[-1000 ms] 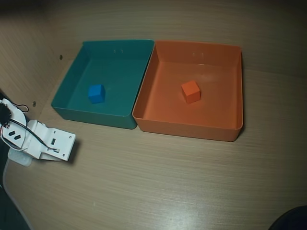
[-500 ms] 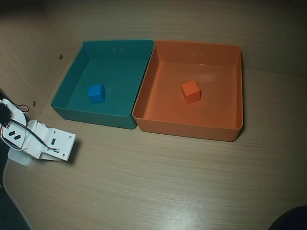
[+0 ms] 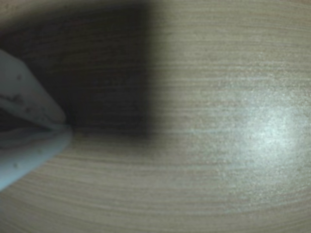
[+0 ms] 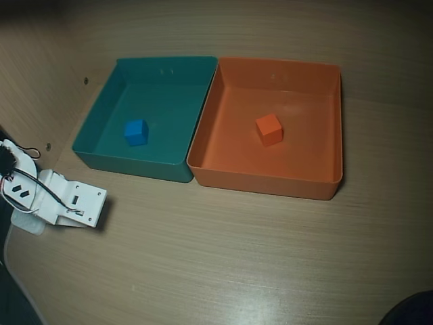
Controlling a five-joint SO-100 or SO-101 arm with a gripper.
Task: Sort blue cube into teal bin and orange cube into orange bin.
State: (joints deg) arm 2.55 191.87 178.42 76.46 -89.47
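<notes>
In the overhead view the blue cube [image 4: 136,132] is sitting on the floor of the teal bin [image 4: 108,164] and the orange cube [image 4: 269,128] is lying in the orange bin [image 4: 270,183], so both sorts are looking finished. The arm is resting folded at the left edge of the desk [image 4: 237,257], well apart from the bins. In the wrist view the claw [image 3: 65,127] is showing its pale fingers pressed together over bare wood, gripping nothing; judging by this, no further pick is needed beyond parking.

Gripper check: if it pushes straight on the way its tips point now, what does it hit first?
Probably just the bare table. In the wrist view the gripper looks shut, with only wood grain and its own shadow beyond; depth is unclear.
</notes>
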